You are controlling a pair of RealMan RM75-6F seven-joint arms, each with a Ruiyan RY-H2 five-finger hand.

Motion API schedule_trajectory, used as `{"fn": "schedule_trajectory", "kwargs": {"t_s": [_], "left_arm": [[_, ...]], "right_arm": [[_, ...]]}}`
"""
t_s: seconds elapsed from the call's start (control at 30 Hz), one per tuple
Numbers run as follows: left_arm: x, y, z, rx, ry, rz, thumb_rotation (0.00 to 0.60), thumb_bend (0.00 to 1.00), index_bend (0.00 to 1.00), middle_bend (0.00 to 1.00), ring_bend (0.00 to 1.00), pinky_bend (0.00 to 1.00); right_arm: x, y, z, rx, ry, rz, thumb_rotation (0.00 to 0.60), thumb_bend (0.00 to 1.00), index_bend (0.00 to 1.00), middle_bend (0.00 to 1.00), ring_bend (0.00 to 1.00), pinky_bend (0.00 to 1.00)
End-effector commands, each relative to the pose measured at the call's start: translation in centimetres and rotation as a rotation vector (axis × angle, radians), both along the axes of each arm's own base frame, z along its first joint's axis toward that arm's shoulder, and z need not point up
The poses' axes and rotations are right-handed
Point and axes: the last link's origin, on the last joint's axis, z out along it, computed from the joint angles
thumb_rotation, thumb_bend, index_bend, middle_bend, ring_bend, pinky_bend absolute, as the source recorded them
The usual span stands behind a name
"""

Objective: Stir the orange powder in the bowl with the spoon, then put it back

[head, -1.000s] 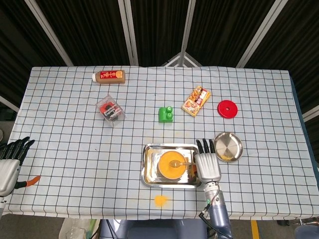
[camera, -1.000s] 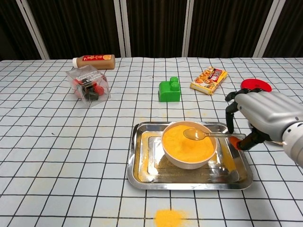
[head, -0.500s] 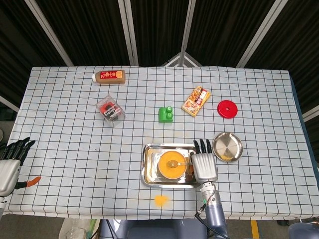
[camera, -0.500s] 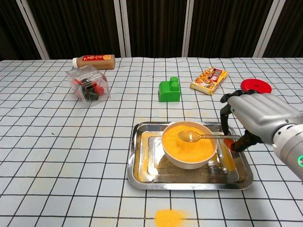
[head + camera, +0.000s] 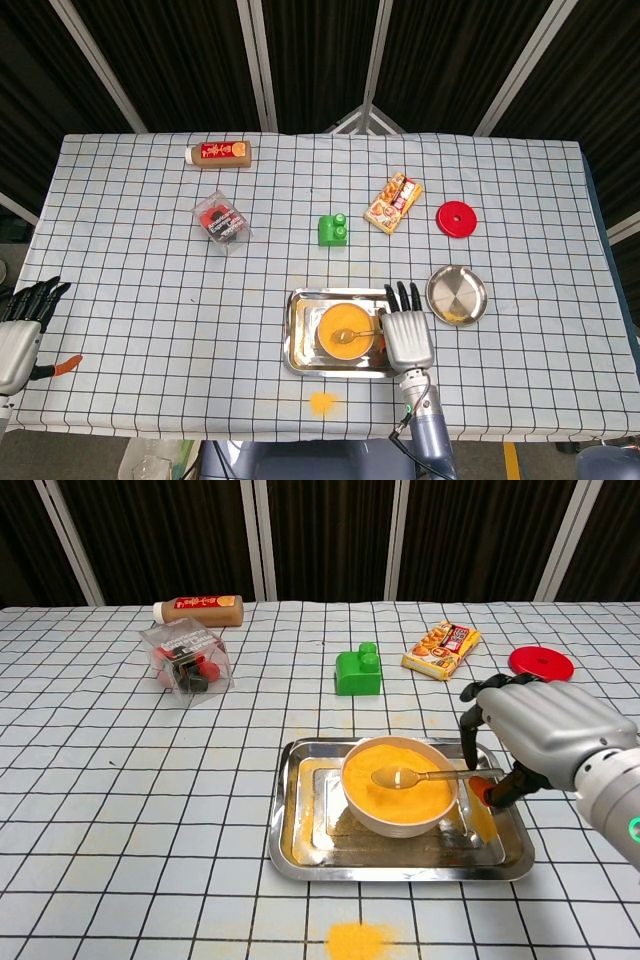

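Observation:
A white bowl (image 5: 400,818) of orange powder (image 5: 400,790) stands inside a steel tray (image 5: 300,852), low and right of centre on the table. The metal spoon (image 5: 415,776) lies with its head on the powder and its handle running right over the rim. My right hand (image 5: 540,735) pinches the handle's end at the tray's right side; it covers that side of the tray (image 5: 300,345) as right hand (image 5: 405,332) in the head view. My left hand (image 5: 18,325) hangs open off the table's left edge, holding nothing.
An orange powder spill (image 5: 358,940) lies in front of the tray. A small steel dish (image 5: 457,295) sits right of my right hand. Further back are a green block (image 5: 358,670), snack packet (image 5: 442,648), red lid (image 5: 541,662), clear box (image 5: 186,660) and brown bottle (image 5: 198,609).
My right hand has shifted left and slightly nearer, pushing the spoon head leftward across the powder. The left hand has not moved.

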Motion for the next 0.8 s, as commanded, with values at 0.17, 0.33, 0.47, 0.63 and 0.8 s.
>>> {"fn": "schedule_trajectory", "kwargs": {"t_s": [0.17, 0.33, 0.47, 0.63, 0.8], "left_arm": [[0.0, -0.01, 0.01, -0.001, -0.002, 0.001, 0.6, 0.0, 0.0, 0.0, 0.0, 0.0], [-0.03, -0.02, 0.0, -0.003, -0.003, 0.003, 0.6, 0.0, 0.0, 0.0, 0.0, 0.0], [-0.04, -0.03, -0.02, -0.005, -0.004, 0.004, 0.6, 0.0, 0.0, 0.0, 0.0, 0.0], [-0.01, -0.04, -0.02, -0.006, -0.005, 0.004, 0.6, 0.0, 0.0, 0.0, 0.0, 0.0], [-0.03, -0.08, -0.06, -0.009, -0.004, 0.006, 0.6, 0.0, 0.0, 0.0, 0.0, 0.0]], "right_arm": [[0.13, 0.14, -0.14, 0.002, 0.003, 0.002, 0.6, 0.49, 0.45, 0.14, 0.0, 0.0], [0.18, 0.2, -0.24, 0.004, 0.003, 0.002, 0.6, 0.49, 0.45, 0.14, 0.0, 0.0], [0.1, 0.26, -0.15, 0.006, 0.012, 0.002, 0.6, 0.49, 0.45, 0.14, 0.0, 0.0], [-0.2, 0.36, -0.01, 0.013, 0.044, -0.003, 0.6, 0.58, 0.45, 0.14, 0.0, 0.0], [-0.42, 0.58, 0.05, 0.023, 0.056, -0.01, 0.6, 0.61, 0.45, 0.14, 0.0, 0.0]]}}
